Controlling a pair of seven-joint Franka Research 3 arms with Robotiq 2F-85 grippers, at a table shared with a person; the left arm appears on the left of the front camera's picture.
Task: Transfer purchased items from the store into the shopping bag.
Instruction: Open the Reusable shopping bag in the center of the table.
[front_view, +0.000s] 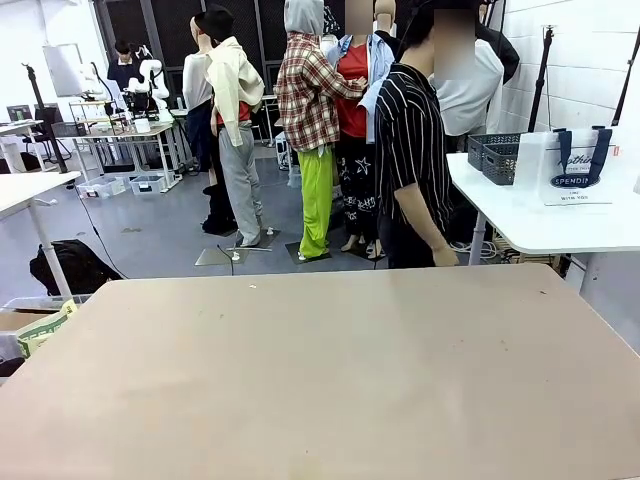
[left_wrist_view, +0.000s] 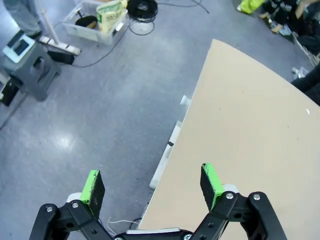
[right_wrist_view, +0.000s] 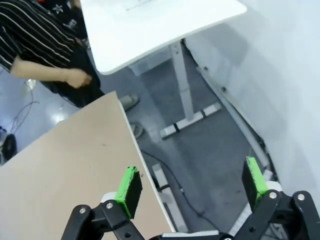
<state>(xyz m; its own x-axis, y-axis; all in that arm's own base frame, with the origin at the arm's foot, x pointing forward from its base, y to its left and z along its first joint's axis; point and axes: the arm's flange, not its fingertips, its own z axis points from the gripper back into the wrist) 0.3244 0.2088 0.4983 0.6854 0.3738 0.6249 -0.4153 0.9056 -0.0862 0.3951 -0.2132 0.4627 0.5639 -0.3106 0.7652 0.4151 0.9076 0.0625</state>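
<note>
The store, a dark lattice basket (front_view: 497, 157), stands on a white side table (front_view: 560, 225) at the far right. Beside it stands the shopping bag (front_view: 577, 168), whitish with navy handles and dark print. The purchased items are out of view. My left gripper (left_wrist_view: 152, 182) hangs open over the left edge of the tan table (left_wrist_view: 250, 125), nothing between its green pads. My right gripper (right_wrist_view: 191, 181) is open too, past the tan table's right edge, above the floor.
A person in a striped shirt (front_view: 412, 150) stands at the far side, one hand (right_wrist_view: 77, 77) hanging near the table corner. The white side table's leg (right_wrist_view: 182, 85) rises close to the right. A clear box (left_wrist_view: 97, 22) and grey stool (left_wrist_view: 30, 65) sit on the floor at left.
</note>
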